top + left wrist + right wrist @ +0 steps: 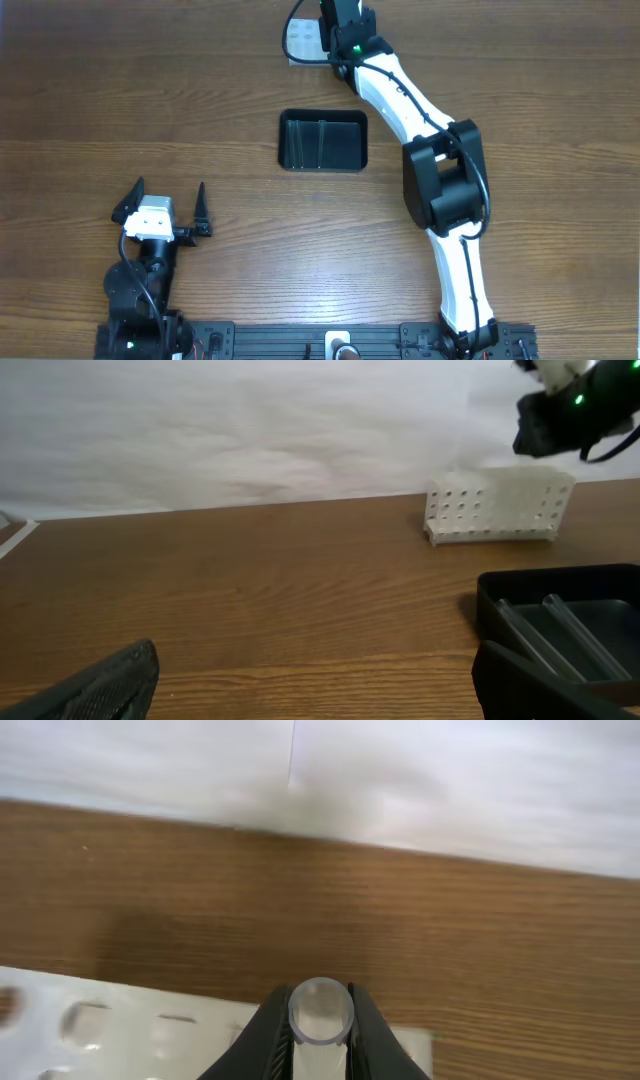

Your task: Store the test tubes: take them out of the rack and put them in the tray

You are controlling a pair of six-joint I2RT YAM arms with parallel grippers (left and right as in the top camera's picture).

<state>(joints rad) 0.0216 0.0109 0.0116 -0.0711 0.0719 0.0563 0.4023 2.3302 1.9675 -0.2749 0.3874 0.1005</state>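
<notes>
Nearest to the bases, the left gripper (pixel 167 201) is held well above the table (pixel 90 90) at the left side. Its fingers are spread wide and hold nothing. It is well apart from the tray and the rack.

Further out, in the middle of the table, is the black tray (pixel 283 150). Some clear tubes (pixel 318 142) lie flat in it, side by side. The left wrist view shows at least two of them; we cannot count them exactly.

Farthest out is the white rack (pixel 303 45), beyond the tray and close to the table's far edge. The right gripper (pixel 320 1020) is directly over it, and its fingers are pressed on the upper end of one clear tube (pixel 320 1010), which stands upright between them. The rack top with its holes is just below the fingers. We cannot tell if the lower end of the tube is inside its hole or already out of it.

We judge that the step in hand is taking a tube out of the rack, with part of the task already done. The next move calls for a straight lift until the tube is free of the hole, so that it does not drag the light rack. After this the arm must carry the tube to the tray, lay it flat beside the others and only then release it.
</notes>
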